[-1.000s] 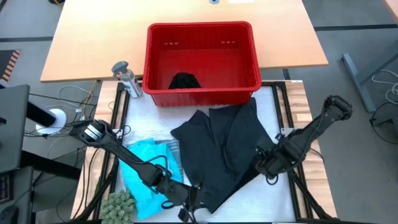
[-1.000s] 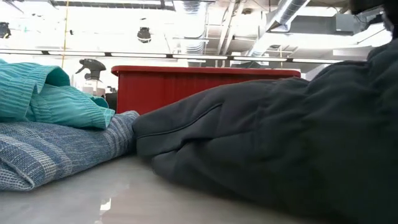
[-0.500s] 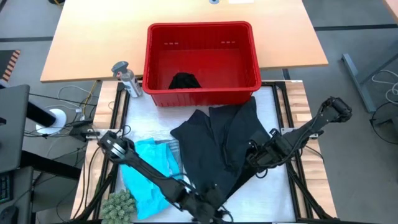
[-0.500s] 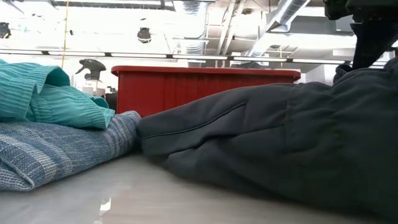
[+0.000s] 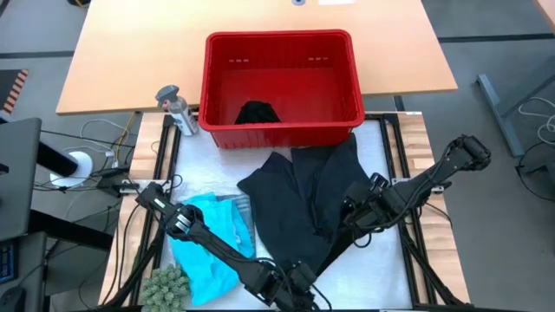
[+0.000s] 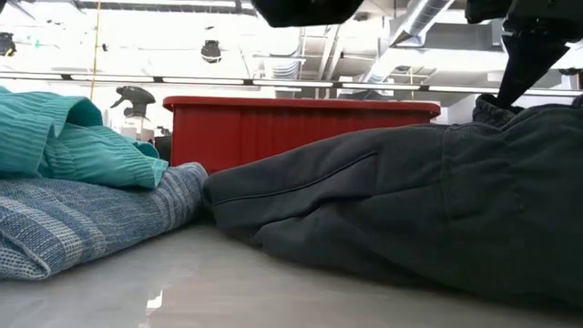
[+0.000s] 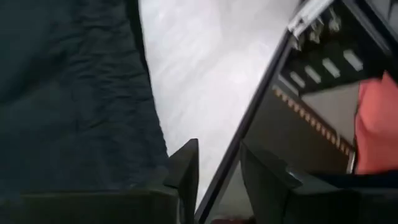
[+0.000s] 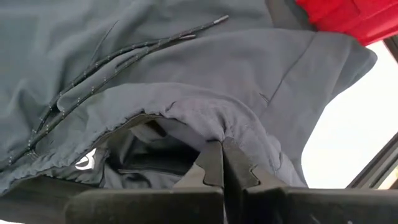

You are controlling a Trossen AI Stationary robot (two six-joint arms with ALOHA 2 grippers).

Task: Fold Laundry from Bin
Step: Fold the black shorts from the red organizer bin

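Observation:
A black garment with a drawstring (image 5: 295,199) lies spread on the white table, in front of the red bin (image 5: 208,87). A second black piece (image 5: 257,113) lies on the bin's floor. At the left a turquoise garment (image 5: 204,243) rests on a blue-grey striped one (image 6: 73,228). My right gripper (image 5: 355,212) is shut on the spread garment's right side. My left gripper (image 7: 217,180) hovers at the near edge beside that garment's lower end, open with nothing between its fingers. My right gripper pinches a raised fold of the black garment's waistband edge (image 8: 214,127) between its two fingers, close to the drawstring. The fingers come from the table's right, slanting down. The pinched edge is lifted (image 6: 496,109); the rest of the garment lies slack on the table.
A grey spray bottle (image 5: 176,108) stands left of the bin. A green knobbly thing (image 5: 165,284) sits at the near left corner. Dark frame rails (image 5: 395,147) run along the table's sides. Bare white surface (image 5: 381,156) shows to the right of the garment.
My right gripper has gone toward the table's left and far edge, drawing the black garment's right edge inward and down; the rest stays on the table. My left gripper has swung along the near edge toward the table's right.

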